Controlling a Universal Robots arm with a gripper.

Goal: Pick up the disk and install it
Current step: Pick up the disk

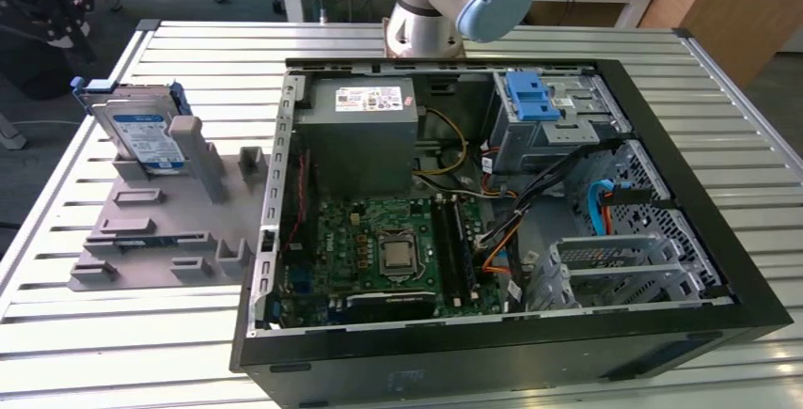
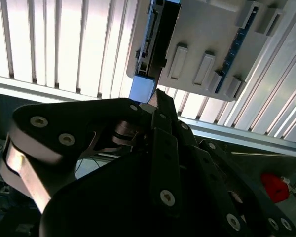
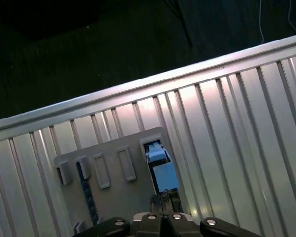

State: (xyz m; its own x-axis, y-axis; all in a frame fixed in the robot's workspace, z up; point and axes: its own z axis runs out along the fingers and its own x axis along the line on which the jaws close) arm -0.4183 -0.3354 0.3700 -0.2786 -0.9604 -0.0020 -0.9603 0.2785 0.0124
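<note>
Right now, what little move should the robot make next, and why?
Probably open the end effector where it hangs. Its fingers look closed together above the disk, which stands on edge in the grey holder on the table, untouched. Closed, they could not straddle the disk's upper edge.

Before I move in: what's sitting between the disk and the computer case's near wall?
In the exterior view, the grey holder plate and its upright posts lie between the disk and the case wall.
</note>
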